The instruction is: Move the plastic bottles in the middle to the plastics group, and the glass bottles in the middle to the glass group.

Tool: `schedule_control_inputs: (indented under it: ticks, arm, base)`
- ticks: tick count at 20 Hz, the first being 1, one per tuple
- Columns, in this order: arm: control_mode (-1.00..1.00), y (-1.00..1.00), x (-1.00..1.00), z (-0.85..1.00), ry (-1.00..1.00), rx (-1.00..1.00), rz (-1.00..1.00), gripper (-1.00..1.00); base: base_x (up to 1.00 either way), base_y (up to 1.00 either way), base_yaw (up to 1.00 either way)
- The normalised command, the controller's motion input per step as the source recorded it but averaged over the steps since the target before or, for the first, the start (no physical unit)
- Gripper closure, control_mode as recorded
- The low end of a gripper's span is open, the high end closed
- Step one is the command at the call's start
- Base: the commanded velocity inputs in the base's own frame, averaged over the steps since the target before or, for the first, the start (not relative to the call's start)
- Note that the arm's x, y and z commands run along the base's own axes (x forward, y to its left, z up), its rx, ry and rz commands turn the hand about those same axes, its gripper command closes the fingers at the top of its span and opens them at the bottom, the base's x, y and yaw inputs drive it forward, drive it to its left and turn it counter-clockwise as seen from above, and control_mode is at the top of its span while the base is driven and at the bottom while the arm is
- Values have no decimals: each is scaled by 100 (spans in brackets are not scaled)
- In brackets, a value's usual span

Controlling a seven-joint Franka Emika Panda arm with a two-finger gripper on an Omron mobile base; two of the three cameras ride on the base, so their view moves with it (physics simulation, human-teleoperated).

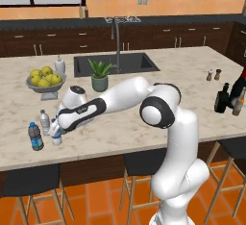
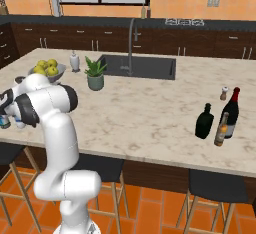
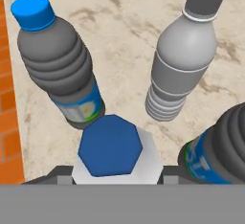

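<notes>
Plastic bottle (image 3: 111,146) between end effector (image 3: 112,176) tips, grip unclear; beige marble counter (image 1: 144,123), orange walls.

Dark-grey bottle (image 3: 60,70): blue cap, blue label. Pale grey bottle (image 3: 179,70): dark cap. Counter (image 1: 144,94): beige marble.

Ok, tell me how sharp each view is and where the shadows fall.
Left base view: soft, coarse render; no shadow under the fruit bowl. Right base view: equally soft; black bottle shows a slight sheen. Hand view: sharpest, close foreshortening; blue-capped grey bottle and pale bottle lean outward.
</notes>
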Motion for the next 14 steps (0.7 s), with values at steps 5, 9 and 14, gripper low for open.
schedule_control_inputs:
  ticks: [5, 9, 14]
  arm:
    - [-100, 0, 0, 0, 0, 0, 0, -100]
    - [-100, 0, 0, 2, 0, 0, 0, -100]
    - [-100, 0, 0, 22, 0, -4, 0, -100]
  base:
    - [0, 0, 0]
    - [0, 0, 0]
    - [0, 0, 0]
